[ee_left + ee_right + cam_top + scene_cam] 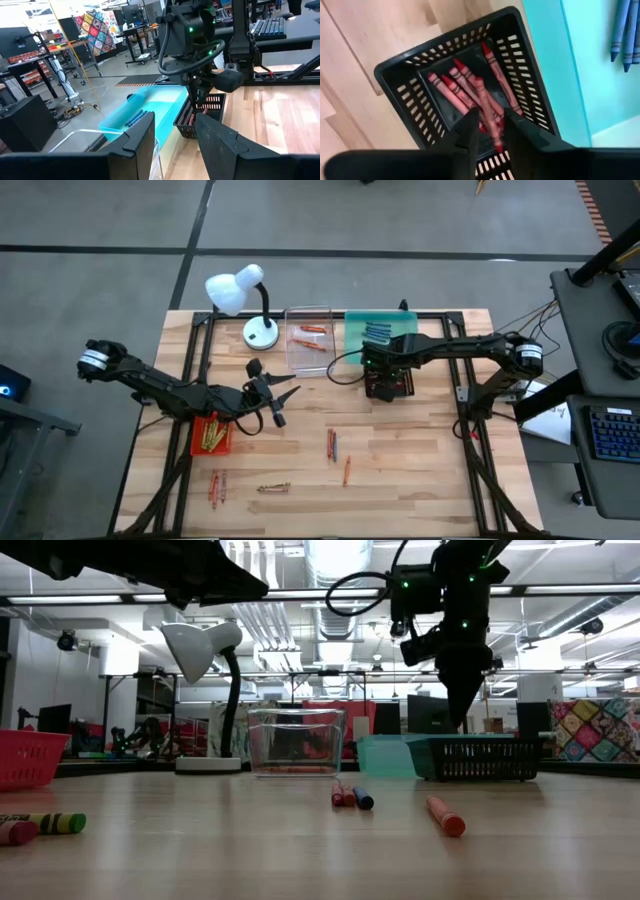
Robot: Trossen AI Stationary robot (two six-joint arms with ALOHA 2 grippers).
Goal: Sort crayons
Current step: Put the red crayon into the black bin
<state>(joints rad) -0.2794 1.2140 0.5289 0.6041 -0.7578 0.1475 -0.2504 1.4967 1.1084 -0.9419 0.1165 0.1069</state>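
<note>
From above, no readable writing anywhere. The right gripper hangs over the black basket, hiding most of what is in it. Just behind sits the teal tray with blue crayons, and beside that the clear tray with orange crayons. The left gripper hovers near the red tray, which holds yellow crayons. Loose crayons lie scattered on the wooden surface, well apart from the trays. A white lamp stands at the back.

Table level now: the right gripper points down just above the black basket; its tips blur against the clutter behind. A red-orange crayon lies up front, and the wrapper print is too small to read.

Left wrist view: that arm's own jaws stand apart with nothing between them. Beyond, the other gripper dips into the black basket.

Right wrist view: jaws slightly apart, empty, directly over the black basket with a heap of red crayons. Some are cut off behind the fingers.
</note>
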